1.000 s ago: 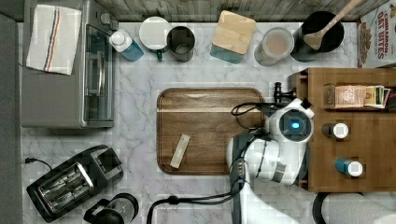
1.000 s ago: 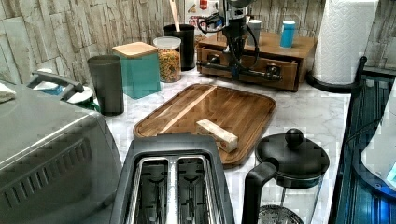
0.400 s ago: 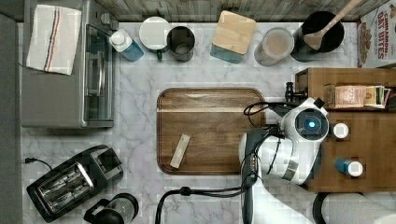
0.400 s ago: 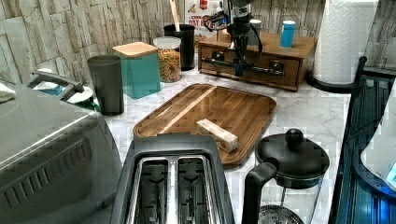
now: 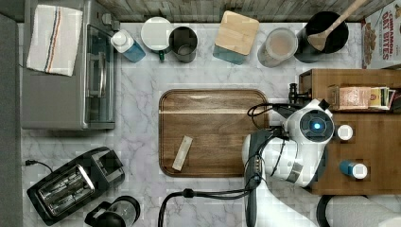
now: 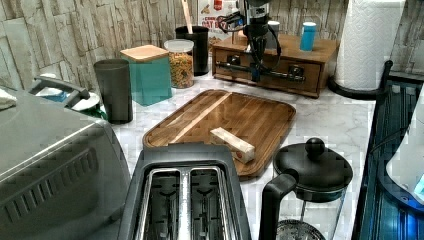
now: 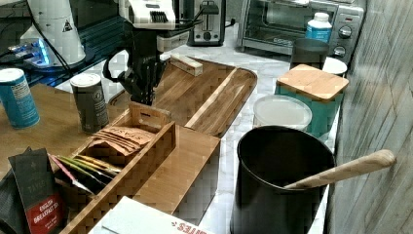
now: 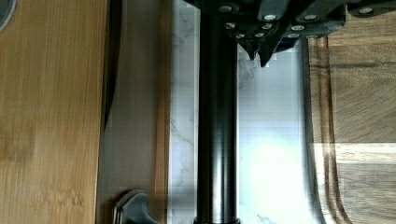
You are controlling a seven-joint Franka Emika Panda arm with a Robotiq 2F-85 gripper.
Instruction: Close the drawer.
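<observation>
The drawer (image 6: pixel 281 83) sits in the wooden cabinet (image 5: pixel 373 156) at the top view's right. Its front panel (image 8: pixel 135 116) looks pushed in close to the cabinet face. A black bar handle (image 8: pixel 217 116) runs along the front and reaches past the cabinet edge (image 5: pixel 293 92). My gripper (image 8: pixel 260 53) points down just in front of that bar, on the tray side, fingertips together and beside the bar rather than around it. It hangs against the drawer front (image 6: pixel 256 75) and stands before the cabinet (image 7: pixel 143 95).
A wooden tray (image 5: pixel 213 132) with a small wooden block (image 5: pixel 182 152) lies just in front of the cabinet. Cans (image 5: pixel 352 169) and a tea box (image 5: pixel 361 97) stand on the cabinet. Canisters line the back wall; a paper towel roll (image 6: pixel 367 45), toaster (image 5: pixel 71 184) and toaster oven (image 5: pixel 66 75) stand around.
The arm has moved toward the top view's right, and the drawer with its handle has slid into the cabinet with it. Most of the motion came early; little since 0.4 s ago.
</observation>
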